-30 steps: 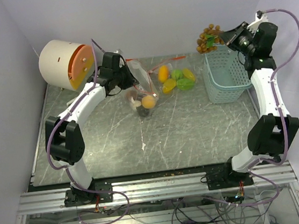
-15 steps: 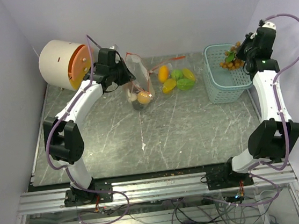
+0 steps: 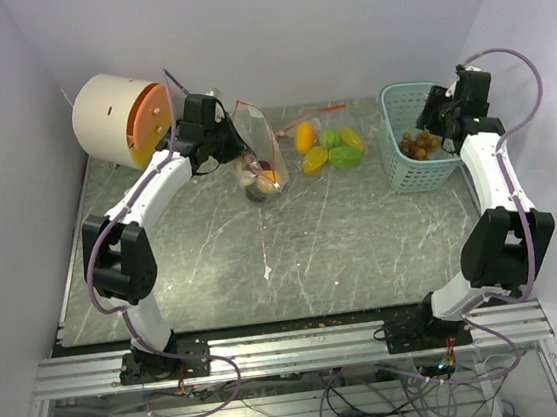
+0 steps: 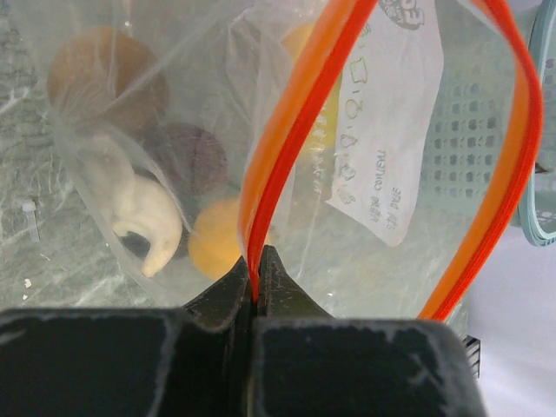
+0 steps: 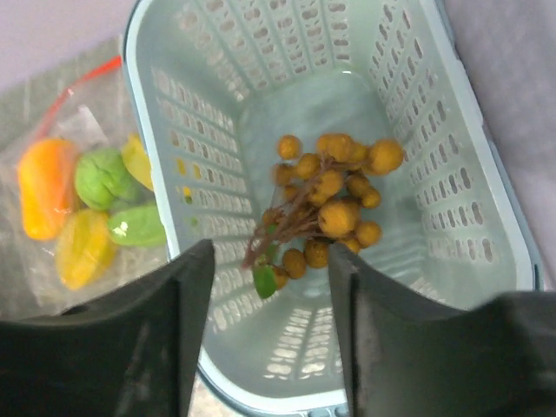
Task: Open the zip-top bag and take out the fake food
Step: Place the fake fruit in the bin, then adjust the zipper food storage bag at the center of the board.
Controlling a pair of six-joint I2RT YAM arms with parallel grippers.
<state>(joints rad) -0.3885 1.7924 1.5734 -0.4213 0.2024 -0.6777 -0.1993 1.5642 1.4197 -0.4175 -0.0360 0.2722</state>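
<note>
Grey marbled tabletop [image 3: 364, 249], pale walls [image 3: 318, 23]; left fingers [image 4: 221, 297] tight on zip-top bag [image 4: 382, 130], right fingers [image 5: 148, 347] apart.

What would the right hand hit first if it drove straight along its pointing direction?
Most likely the fruit cluster in the basket. The right hand points down into it, and the wrist view shows the cluster between its open fingers. Behind that is the basket floor. The gap to the cluster is hard to judge.
</note>
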